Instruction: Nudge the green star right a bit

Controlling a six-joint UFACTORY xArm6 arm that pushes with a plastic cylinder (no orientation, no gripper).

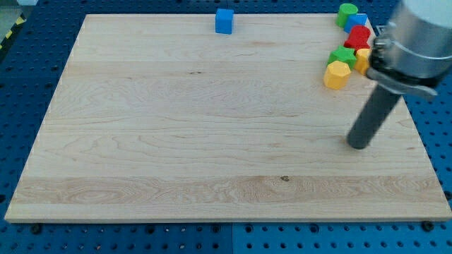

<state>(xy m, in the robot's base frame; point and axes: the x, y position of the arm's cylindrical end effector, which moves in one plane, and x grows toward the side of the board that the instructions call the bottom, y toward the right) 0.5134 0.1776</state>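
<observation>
On the wooden counter (176,127), a blue cube (224,21) stands alone near the view's top edge. Toward the view's top right sits a cluster — yellow block (337,74), green star (342,56), red block (358,35), a green round block (347,13) and a blue block (360,20) behind. The star touches its neighbours. My tip (358,144) rests well below the cluster, at the view's right. There are no fingers, only the rod. The star looks light, rigid and likely slides easily — I judge its left flank, beside the yellow block, is the place to push.
</observation>
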